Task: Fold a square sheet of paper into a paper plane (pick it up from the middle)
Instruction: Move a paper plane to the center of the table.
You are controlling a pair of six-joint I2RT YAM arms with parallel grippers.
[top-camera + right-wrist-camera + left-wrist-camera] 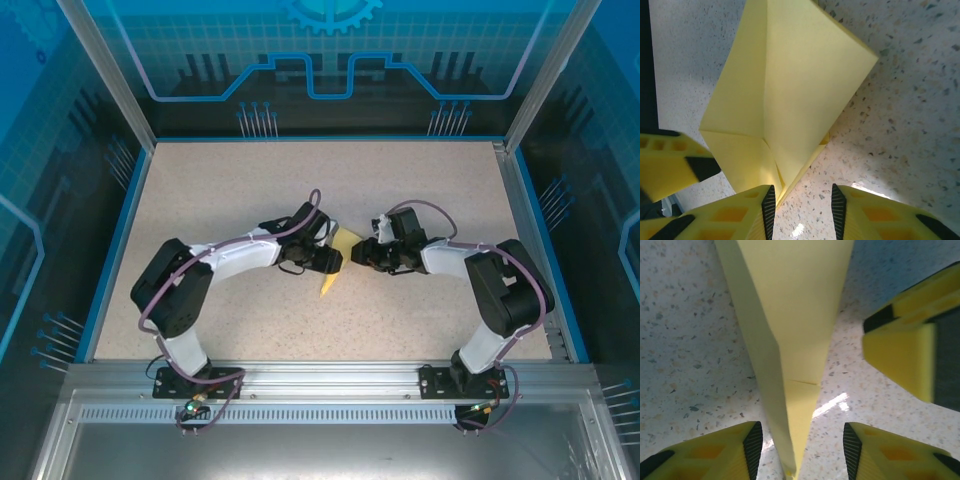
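Seen from above, a speckled beige table (220, 190) with a blue rim sits inside a booth of blue printed panels (330, 60). The two black-and-white arms are bent inward from the near edge and meet at the table's middle.

Task object: a slim, pointed paper plane of thin yellow paper (347, 242) lies flat on the table between the two wrists. Its broad end points toward the far side and its sharp tip toward the near edge, slightly left of centre.

Left gripper (330, 262): low over the narrow part of the paper plane. In the left wrist view the tapering paper (790, 315) runs down between the yellow fingers (730, 455). The jaws stand moderately apart and bare table shows on either side of the tip, so nothing is clamped. A long crease runs along the paper's length. One yellow finger of the other arm (900, 360) enters at the side.

Right gripper (362, 256): just beside the broad end. In the right wrist view the jaws are parted to a narrow gap (801, 207) with only table between the black pads. The folded paper (800, 90), with its layered flaps, lies just ahead, and its lower edge reaches close to one pad; whether they touch cannot be told. A finger of the left gripper (665, 165) shows at the edge of this view
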